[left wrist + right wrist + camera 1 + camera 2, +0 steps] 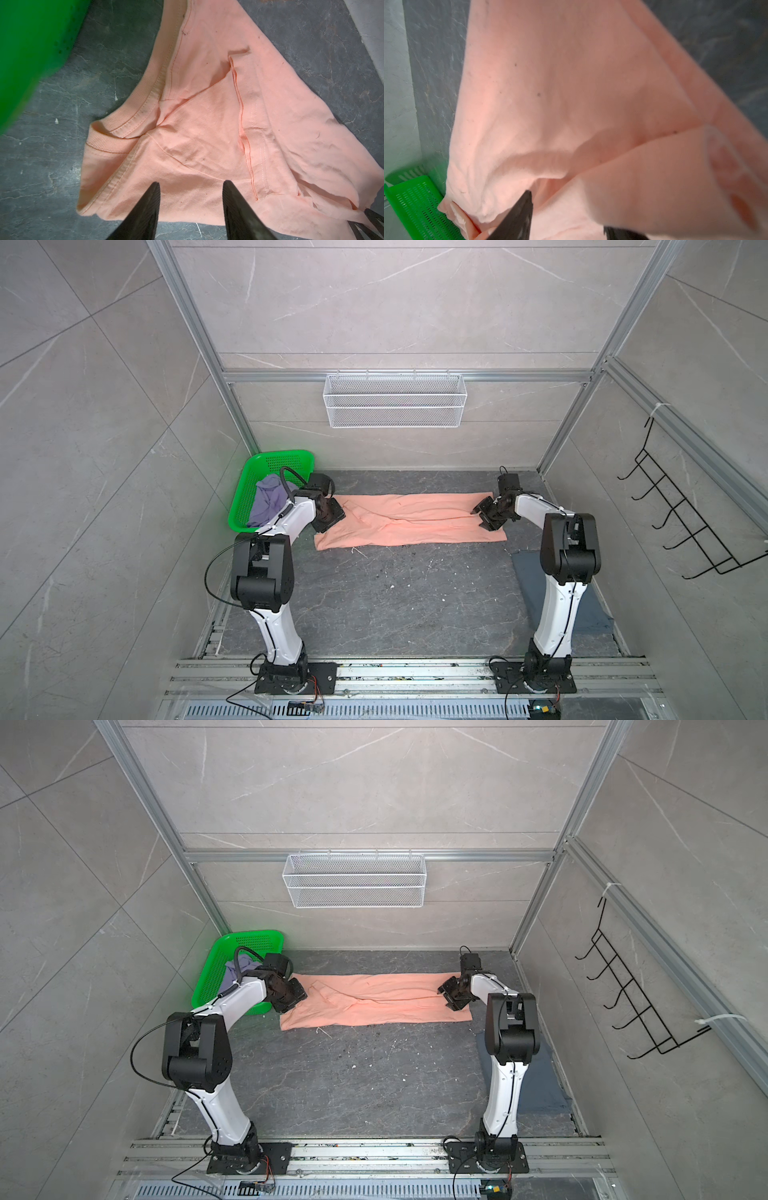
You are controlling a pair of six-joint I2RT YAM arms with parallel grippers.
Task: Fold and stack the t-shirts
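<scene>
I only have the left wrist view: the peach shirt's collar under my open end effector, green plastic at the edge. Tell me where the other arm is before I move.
Observer: The right end effector is at the opposite end of the peach t-shirt, which lies as one long strip across the table.
Operator: Report what's inside that green thing.
Observer: It's a green basket holding a crumpled lavender t-shirt.
Operator: List any other shirts.
Observer: A blue-grey t-shirt lies flat near the table's right edge, partly hidden by the right arm.
</scene>
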